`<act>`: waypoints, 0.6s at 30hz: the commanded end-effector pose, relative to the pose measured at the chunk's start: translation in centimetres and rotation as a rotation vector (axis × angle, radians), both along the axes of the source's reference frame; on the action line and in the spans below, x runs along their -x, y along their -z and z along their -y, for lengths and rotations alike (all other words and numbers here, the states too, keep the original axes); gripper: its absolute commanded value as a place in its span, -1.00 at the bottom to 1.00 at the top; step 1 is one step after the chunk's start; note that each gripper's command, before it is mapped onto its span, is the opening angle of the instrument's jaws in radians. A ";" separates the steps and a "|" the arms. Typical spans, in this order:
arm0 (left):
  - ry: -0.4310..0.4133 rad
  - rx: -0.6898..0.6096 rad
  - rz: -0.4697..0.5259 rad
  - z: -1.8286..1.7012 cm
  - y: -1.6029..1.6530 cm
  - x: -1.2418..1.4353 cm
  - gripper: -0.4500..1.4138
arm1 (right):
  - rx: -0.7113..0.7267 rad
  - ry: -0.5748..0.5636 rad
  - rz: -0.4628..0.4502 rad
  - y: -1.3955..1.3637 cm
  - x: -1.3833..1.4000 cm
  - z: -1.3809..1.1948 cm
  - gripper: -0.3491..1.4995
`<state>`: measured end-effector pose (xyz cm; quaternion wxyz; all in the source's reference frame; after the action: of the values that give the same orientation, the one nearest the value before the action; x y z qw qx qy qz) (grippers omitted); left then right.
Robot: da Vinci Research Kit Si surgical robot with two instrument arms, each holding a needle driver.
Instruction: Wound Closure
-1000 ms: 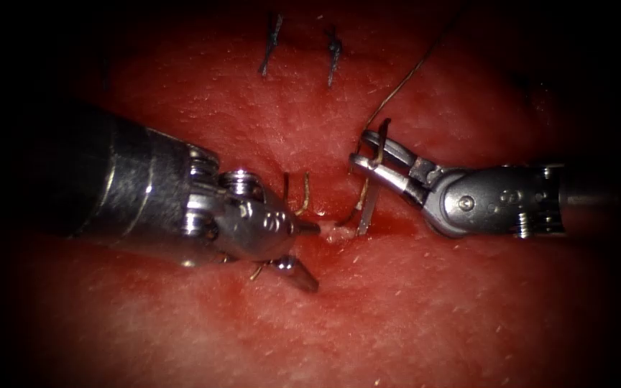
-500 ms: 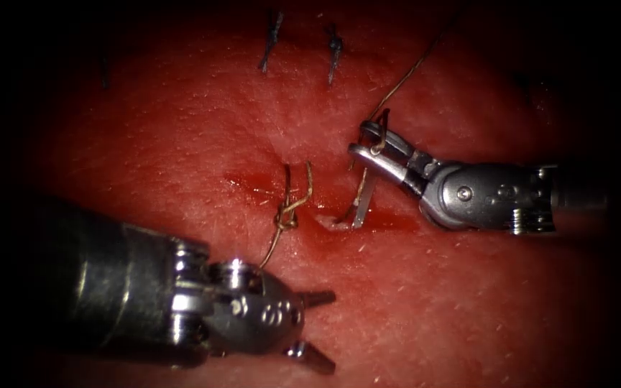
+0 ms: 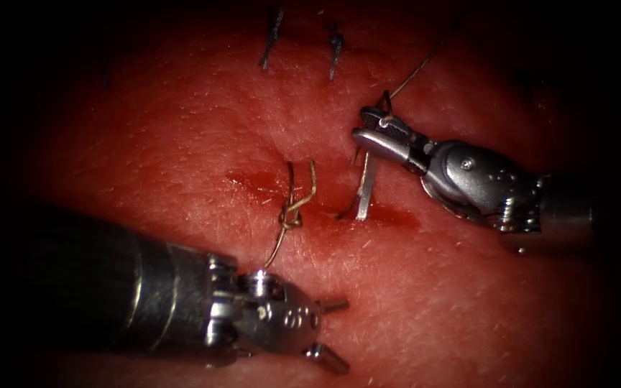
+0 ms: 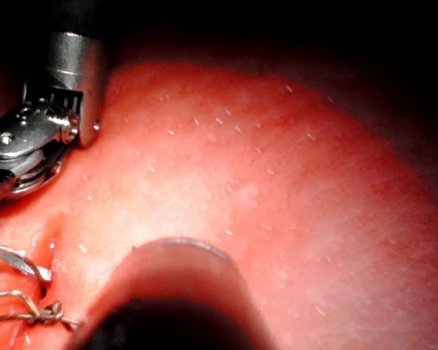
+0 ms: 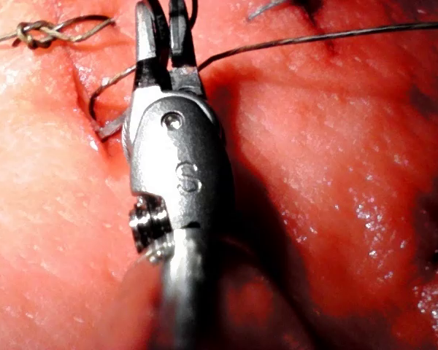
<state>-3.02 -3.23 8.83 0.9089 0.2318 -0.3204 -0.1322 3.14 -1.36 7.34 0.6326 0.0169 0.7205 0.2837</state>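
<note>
needle (image 3: 366, 188) gripped near its upper end in my right tool (image 3: 376, 129), tip at cut (image 3: 325, 188); left tool (image 3: 332, 330) spread, empty, below knot (image 3: 290, 214); i keep grip firm.

A surgical training bench: pork-belly tissue (image 3: 181, 144) with a sutured cut (image 3: 310, 194) under two wristed tools.

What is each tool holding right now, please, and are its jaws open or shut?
Left tool: jaws open, holding nothing, below the knot.
Right tool: jaws shut on the needle near its rear end; its tip is in the tissue.
</note>
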 end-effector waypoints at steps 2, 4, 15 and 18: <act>-0.002 -0.001 0.000 0.06 -0.06 0.05 -0.03 | -0.024 -0.005 0.000 -0.04 -0.08 0.05 -1.00; 0.003 -0.003 0.000 0.06 -0.07 0.05 -0.03 | -0.035 -0.016 0.009 -0.05 -0.08 0.04 -1.00; 0.011 -0.015 0.008 0.01 -0.21 -0.05 -0.03 | -0.142 -0.008 0.017 -0.08 -0.07 0.00 -1.00; 0.018 -0.019 0.003 0.02 -0.26 -0.05 -0.03 | -0.182 -0.004 0.011 -0.09 -0.09 0.00 -1.00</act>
<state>-2.92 -3.20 9.05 0.9048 0.2373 -0.3234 -0.1426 3.15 -1.31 7.40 0.6329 0.0717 0.6866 0.3505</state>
